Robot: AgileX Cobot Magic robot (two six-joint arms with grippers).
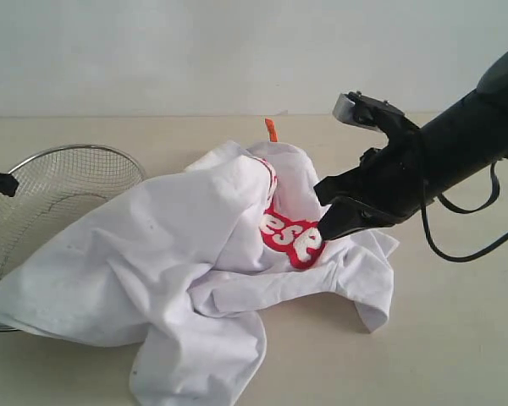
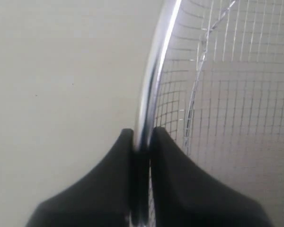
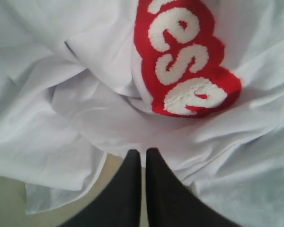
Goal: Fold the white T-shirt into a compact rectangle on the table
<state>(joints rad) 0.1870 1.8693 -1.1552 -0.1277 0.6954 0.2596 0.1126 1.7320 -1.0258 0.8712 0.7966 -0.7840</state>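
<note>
Left claw: clamped on wire basket rim.
Right claw: closed above white T-shirt; no cloth pinched.
Risk: shirt overlaps basket; moving it may drag cloth.

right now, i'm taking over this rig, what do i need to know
Left gripper: shut on the rim of the wire basket.
Right gripper: shut, tips in the air above the white T-shirt, near its red lettering; no cloth is pinched.
Shirt: crumpled heap on the table, one edge reaching the basket.
Done: no fold visible.
To do: spread it flat, then fold it into a compact rectangle.
</note>
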